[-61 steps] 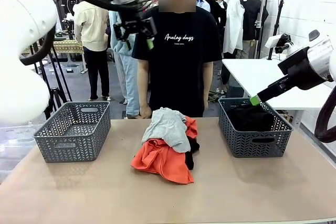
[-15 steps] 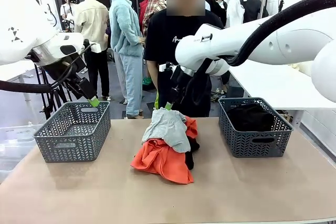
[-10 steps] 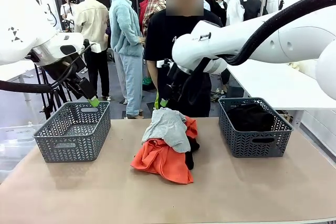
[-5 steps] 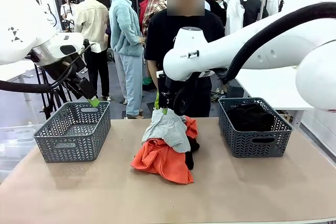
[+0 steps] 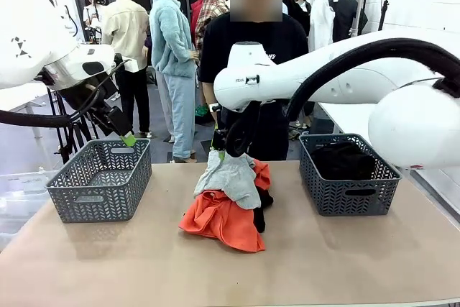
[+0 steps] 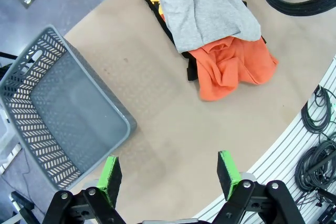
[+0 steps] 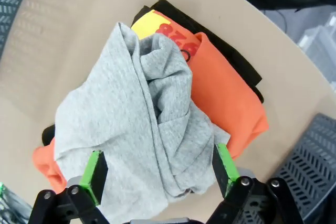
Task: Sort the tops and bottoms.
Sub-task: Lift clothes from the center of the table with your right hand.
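Note:
The tops lie piled mid-table: a light grey one (image 5: 228, 176) over a bright orange-red one (image 5: 221, 222). Under them a black garment (image 5: 265, 199) peeks out, one of the bottoms. More black cloth (image 5: 343, 159) lies in the right basket (image 5: 352, 198). My right gripper (image 5: 218, 147) hangs open just above the grey top's far end. In the right wrist view that gripper (image 7: 158, 165) straddles the grey top (image 7: 136, 119), with orange (image 7: 223, 98) and black (image 7: 233, 64) beside it. My left gripper (image 5: 123, 134) is open above the left basket (image 5: 93, 203); in its wrist view, the gripper (image 6: 169, 170) holds nothing.
The left basket (image 6: 68, 114) is bare inside. A person in a black printed T-shirt (image 5: 280, 41) stands at the far edge behind the pile. The right arm's white link (image 5: 323, 84) spans the air above the right basket. Cables (image 6: 317, 145) lie coiled beyond the near table edge.
The right arm has swung left and lowered, bringing its open gripper down over the grey top. The left arm has moved down over the left basket; the pile has not moved.

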